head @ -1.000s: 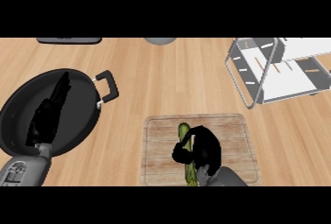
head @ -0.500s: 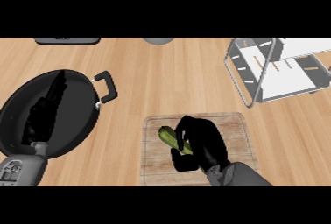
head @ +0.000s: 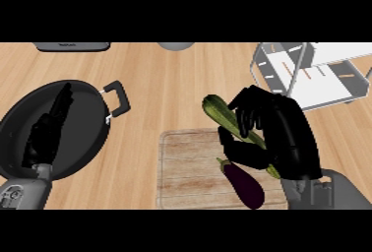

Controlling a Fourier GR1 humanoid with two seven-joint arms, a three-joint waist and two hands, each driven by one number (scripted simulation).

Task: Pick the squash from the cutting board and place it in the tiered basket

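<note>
Bright, even light lies flat across the pale wooden counter point(head: 167, 83).

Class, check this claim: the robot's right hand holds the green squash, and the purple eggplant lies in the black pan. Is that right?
No. The head view shows the purple eggplant lying on the cutting board, not in the black pan. The right hand does hold the green squash.

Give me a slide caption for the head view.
Right hand curled round the squash at the far edge of the cutting board, eggplant on it, tiered basket at upper right.
</note>
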